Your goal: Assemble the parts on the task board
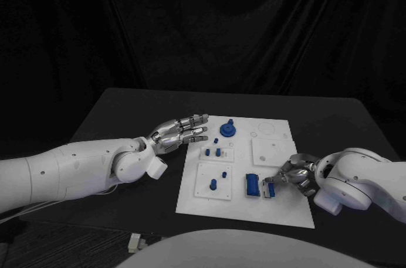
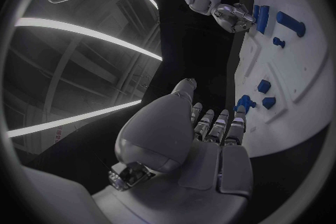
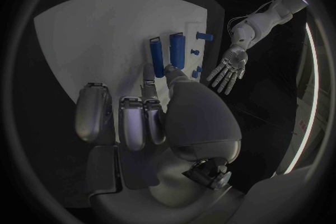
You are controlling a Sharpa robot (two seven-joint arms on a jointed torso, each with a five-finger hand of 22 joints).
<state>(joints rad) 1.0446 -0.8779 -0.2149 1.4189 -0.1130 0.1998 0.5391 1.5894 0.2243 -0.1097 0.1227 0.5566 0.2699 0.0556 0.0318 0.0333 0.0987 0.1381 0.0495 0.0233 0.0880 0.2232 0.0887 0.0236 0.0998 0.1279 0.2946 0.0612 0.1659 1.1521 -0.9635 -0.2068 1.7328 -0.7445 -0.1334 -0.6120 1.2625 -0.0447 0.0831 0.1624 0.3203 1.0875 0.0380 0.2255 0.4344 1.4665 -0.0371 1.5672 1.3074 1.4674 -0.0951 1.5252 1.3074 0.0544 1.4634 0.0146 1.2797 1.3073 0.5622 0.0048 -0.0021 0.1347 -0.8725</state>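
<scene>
The right hand (image 1: 287, 177) has its fingers at a slim blue part (image 1: 270, 189), long axis near-to-far, just right of the blue block (image 1: 252, 185), grip unclear; the left hand (image 1: 179, 131) hovers empty and spread, well apart.

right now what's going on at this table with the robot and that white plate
The robot is working on the white task board, which carries several small blue parts. Its right hand is down at the board's right side, fingers at a long blue part beside another blue block; whether it grips the long part cannot be told. The left hand hovers open at the board's left edge, holding nothing, near a round blue part.
</scene>
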